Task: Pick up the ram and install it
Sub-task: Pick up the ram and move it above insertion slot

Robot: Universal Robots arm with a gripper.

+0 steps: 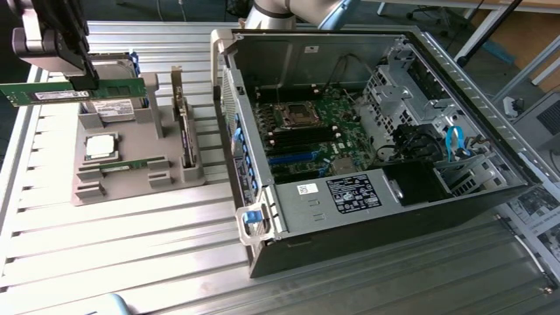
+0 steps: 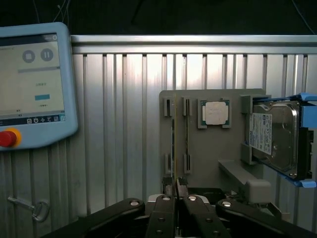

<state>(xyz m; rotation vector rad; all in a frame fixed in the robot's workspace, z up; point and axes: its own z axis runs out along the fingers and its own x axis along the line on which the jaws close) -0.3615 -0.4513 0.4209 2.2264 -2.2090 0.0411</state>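
Up over the ribbed aluminium table (image 1: pixel 131 256), clamping the ram (image 1: pixel 39 94) tight in the gripper (image 1: pixel 86 84), above the grey tray (image 1: pixel 131 187). Next to an open PC case (image 1: pixel 298 56), teach pendant (image 2: pixel 32 84) close by.

Exterior view: bright, even overhead light. The ribbed metal surface (image 1: pixel 131 230) carries broad glare along its slats, and the ram (image 1: pixel 61 92) is well lit. Inside the computer case (image 1: pixel 289 59), the power supply is well lit. Wrist view: dimmer, with a black background. One glare band crosses the surface. The fingers (image 2: pixel 161 218) are shadowed and the pendant screen (image 2: pixel 32 74) is washed out.
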